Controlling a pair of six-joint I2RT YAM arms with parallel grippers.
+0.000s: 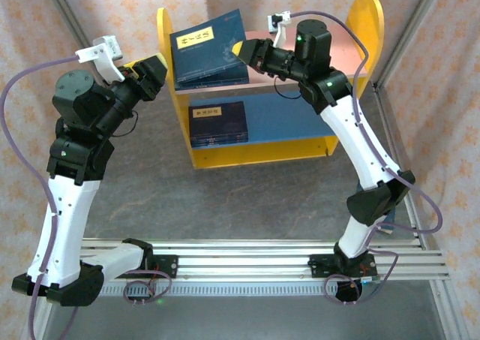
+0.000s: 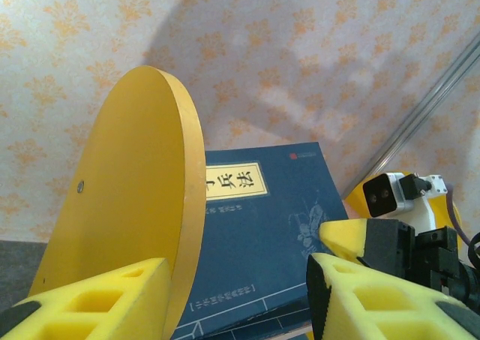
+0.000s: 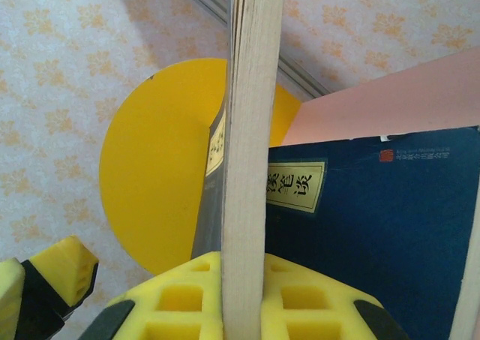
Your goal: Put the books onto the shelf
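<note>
1. Nearest the lens in the right wrist view: the right gripper (image 3: 244,284) has its yellow foam fingers (image 3: 315,299) clamped on the held book (image 3: 251,130). It's seen edge-on, with the pale page edge running straight away from the fingers.
2. That book is at the left end of the pink upper board (image 3: 390,100) of the shelf (image 1: 255,156), close to the yellow left side panel (image 3: 154,175).
3. Orientation: its long axis runs along the shelf, from the gripper toward that panel. From the top camera the navy cover and yellow label face up and toward the arms, so it looks tilted. I'd say it's neither flat nor standing upright.
4. Right beside it on the same board is a second book (image 3: 367,227), cover and label showing. I can't tell if the two touch.
5. One tier down, the lower book (image 1: 217,122) lies flat at the left end of the blue lower board (image 1: 289,118), long axis also along the shelf. It might be a small stack, hard to say.
6. The left gripper (image 2: 236,280) hangs just outside the left side panel with its jaws apart, holding nothing.
7. Progress, my guess: mostly done. What's left is settling the held book and letting go.
</note>
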